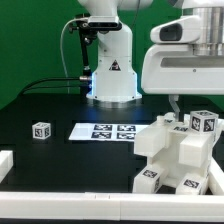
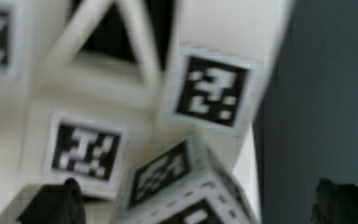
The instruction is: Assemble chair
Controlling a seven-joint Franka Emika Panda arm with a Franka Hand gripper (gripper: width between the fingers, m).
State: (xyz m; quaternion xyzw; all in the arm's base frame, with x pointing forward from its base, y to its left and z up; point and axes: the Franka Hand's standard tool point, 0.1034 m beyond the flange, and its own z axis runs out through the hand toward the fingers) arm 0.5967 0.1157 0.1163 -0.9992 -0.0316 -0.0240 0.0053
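Far on the exterior view's left a small tagged block (image 1: 40, 130) sits alone on the dark bench (image 1: 40, 100). Next comes the marker board (image 1: 105, 131), lying flat. On the right the chair (image 1: 175, 155) is a white stack of tagged pieces, only partly joined as far as I can judge. Just above it hangs the claw (image 1: 176, 106). The wrist view shows its fingertips (image 2: 51, 203) spread wide, tagged parts below and between them, nothing pinched. I'd say it is lining up a grasp on a top piece. Next it needs to drop squarely over one piece and close without nudging the stack.
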